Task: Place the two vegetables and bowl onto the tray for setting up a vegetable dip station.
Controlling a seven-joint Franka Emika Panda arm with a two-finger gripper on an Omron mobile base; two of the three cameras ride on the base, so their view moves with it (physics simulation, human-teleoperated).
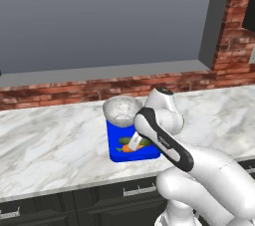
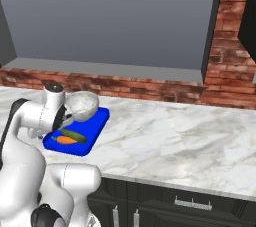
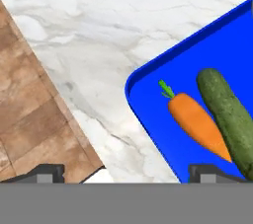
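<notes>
tray (image 2: 95,121): we've got the bright blue tray sitting flat on the marble table (image 2: 175,136), close to the front edge, with the brick ledge behind it.

carrot (image 3: 197,124): lying on the tray near one corner, green stem tip pointing toward the tray's rim. It's snug beside the cucumber, so we'd guess they went down as a pair to leave the far half free.

cucumber (image 3: 227,114): on the tray too, right alongside the carrot, seemingly touching along their length.

bowl (image 1: 122,110): the speckled grey-white bowl sits at the back end of the tray. In the right base view it looks to be resting on the tray, but the arm hides its base, so we can't swear all of it is on.

gripper (image 1: 134,140): hovering above the veggie end of the tray, jaws spread wide apart with nothing between them.

progress: looks to us like all three items are on the tray, so we reckon the job's basically done.
</notes>
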